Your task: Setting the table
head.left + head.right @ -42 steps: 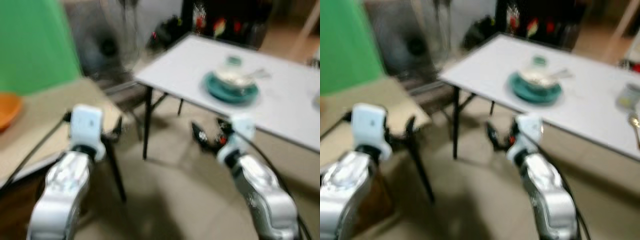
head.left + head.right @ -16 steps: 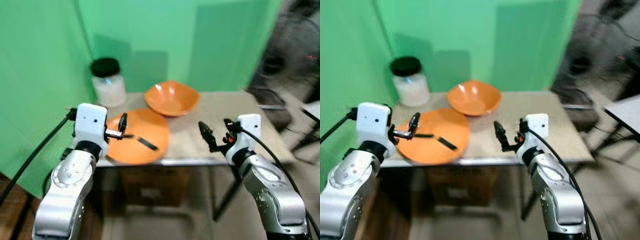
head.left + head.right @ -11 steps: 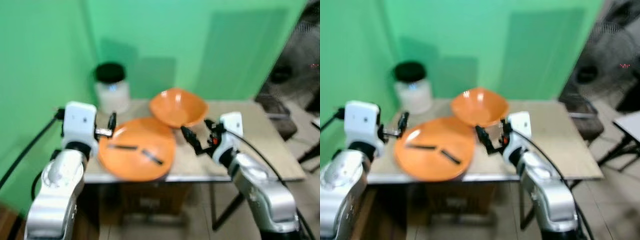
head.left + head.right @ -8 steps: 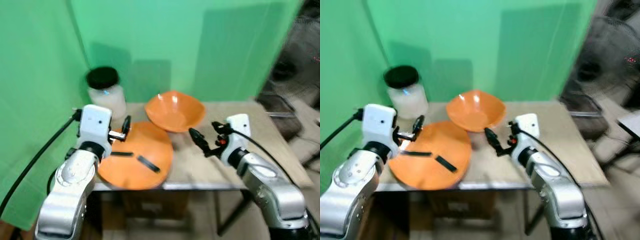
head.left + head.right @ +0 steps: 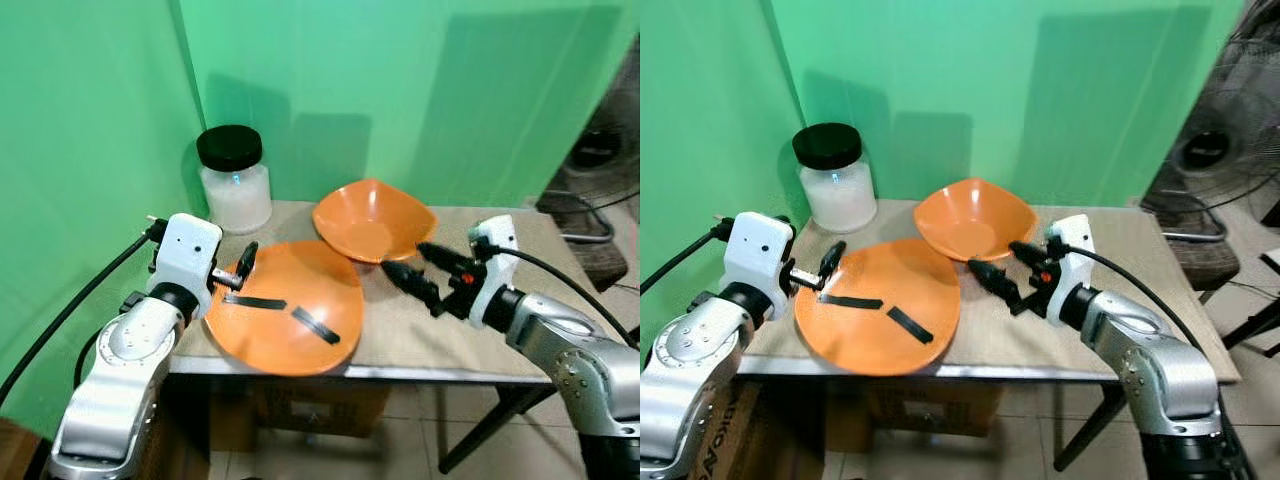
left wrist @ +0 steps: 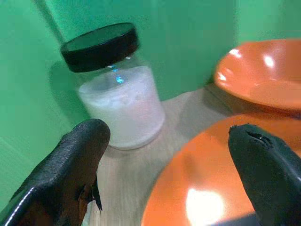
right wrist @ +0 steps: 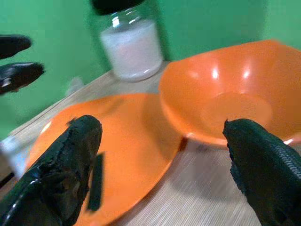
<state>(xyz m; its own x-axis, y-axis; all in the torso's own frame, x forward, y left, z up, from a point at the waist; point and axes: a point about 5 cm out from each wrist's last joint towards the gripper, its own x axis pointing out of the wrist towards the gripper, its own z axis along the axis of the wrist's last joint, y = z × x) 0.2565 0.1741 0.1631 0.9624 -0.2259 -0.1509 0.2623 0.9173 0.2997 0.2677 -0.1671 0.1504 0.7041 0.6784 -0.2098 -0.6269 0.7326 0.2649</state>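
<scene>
On a small wooden table (image 5: 440, 335) lies a flat orange plate (image 5: 285, 320) with two dark strips on it. Behind it stand an orange bowl (image 5: 373, 220) and a glass jar (image 5: 234, 180) of white powder with a black lid. My left gripper (image 5: 240, 270) is open at the plate's left rim, near the jar (image 6: 117, 99). Over the tabletop hovers my right gripper (image 5: 418, 268), open, just right of the bowl's front edge. In the right wrist view the bowl (image 7: 225, 103) and plate (image 7: 127, 150) lie ahead between the spread fingers (image 7: 61, 179).
Green backdrop closes off the back and left. A fan (image 5: 1230, 110) stands at the far right. A cardboard box (image 5: 310, 405) sits under the table. The table's right half (image 5: 1150, 290) is bare wood.
The camera has swung from a white table to this small one and steadied. My right gripper has swung left toward the bowl's front edge. The left gripper stays by the plate's rim.
</scene>
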